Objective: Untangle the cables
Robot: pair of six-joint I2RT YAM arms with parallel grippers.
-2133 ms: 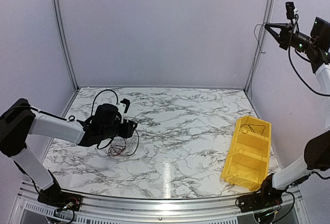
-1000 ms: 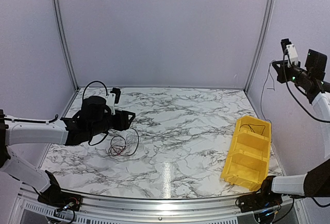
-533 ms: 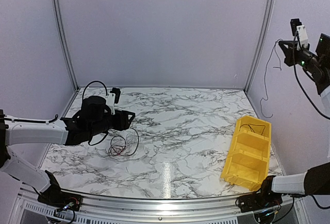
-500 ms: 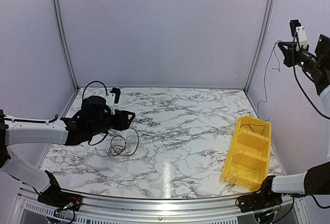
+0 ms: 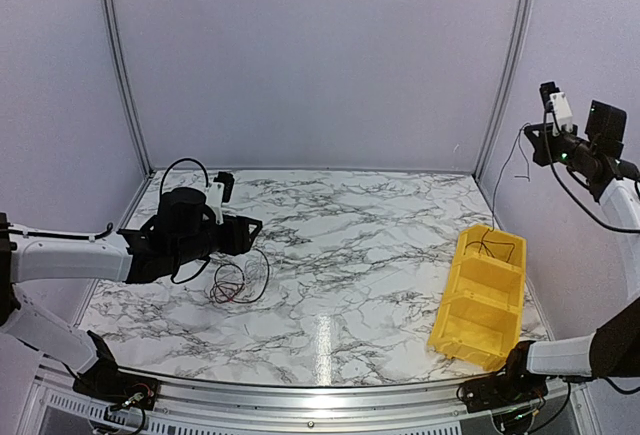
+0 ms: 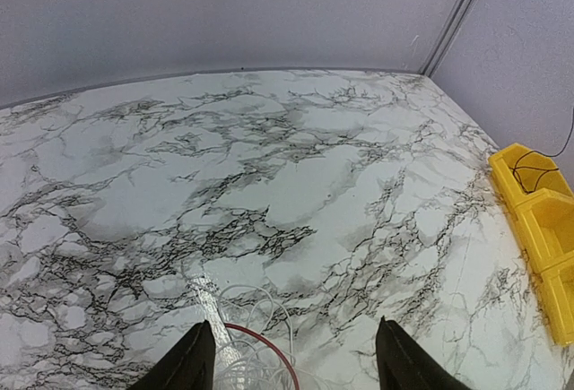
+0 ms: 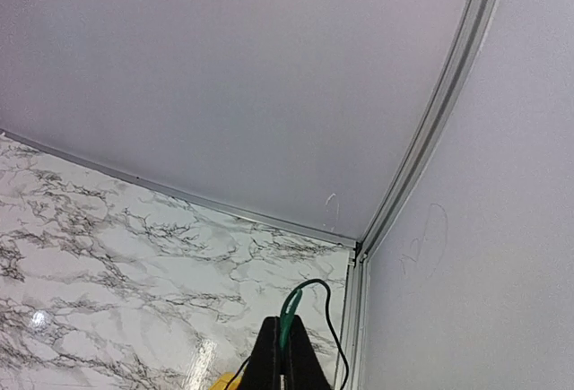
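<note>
1. The tangle of cables (image 5: 238, 281) lies near the left edge of the table (image 5: 360, 245). The loops are thin and limp and look almost weightless. They are probably springy, and pulling one will likely drag its neighbours, so a single free strand on the outside looks like the best hold.
2. The left end effector (image 6: 294, 325), fingers apart, hovers just over the tangle's far side. White and red loops show between its fingers.
3. The right end effector (image 7: 285, 322), high over the table's far right corner, is clamped on a green cable (image 7: 292, 299). The cable hangs toward the yellow bin (image 5: 468, 327) by the right edge.
</note>
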